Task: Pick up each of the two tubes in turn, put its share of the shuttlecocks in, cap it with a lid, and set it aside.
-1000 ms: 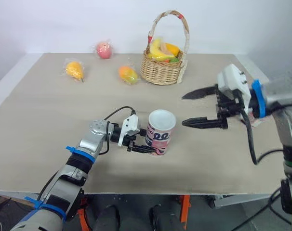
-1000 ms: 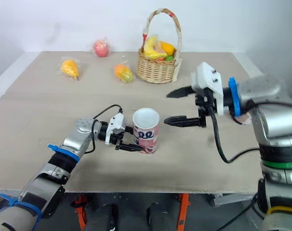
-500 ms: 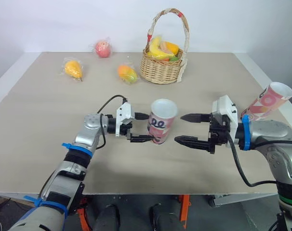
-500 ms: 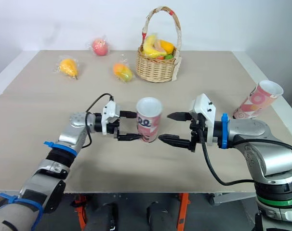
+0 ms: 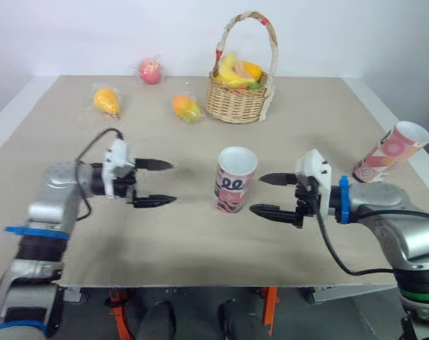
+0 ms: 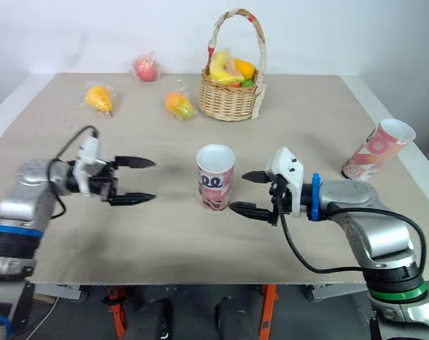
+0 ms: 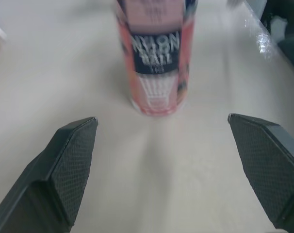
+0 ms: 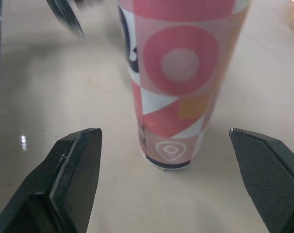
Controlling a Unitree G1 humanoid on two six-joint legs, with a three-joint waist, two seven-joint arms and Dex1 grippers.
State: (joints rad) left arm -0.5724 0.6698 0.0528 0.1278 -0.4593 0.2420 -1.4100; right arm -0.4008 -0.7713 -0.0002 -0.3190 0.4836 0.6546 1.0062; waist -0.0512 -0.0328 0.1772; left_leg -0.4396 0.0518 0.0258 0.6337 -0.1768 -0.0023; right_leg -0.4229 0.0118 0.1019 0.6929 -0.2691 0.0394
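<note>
The centre shuttlecock tube (image 5: 235, 178) stands upright, open mouth up, between the left gripper (image 5: 173, 182) and right gripper (image 5: 255, 193), both spread wide and empty. The second tube (image 5: 392, 151) stands upright at the right.

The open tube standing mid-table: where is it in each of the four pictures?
Left eye view: tube just right of centre.
Right eye view: tube at centre.
Left wrist view: tube straight ahead.
Right wrist view: tube straight ahead.
Shared landmark: the beige table.

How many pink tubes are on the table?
2. One upright tube stands between the left tool and right tool; the other tube is at the right edge of the table.
</note>
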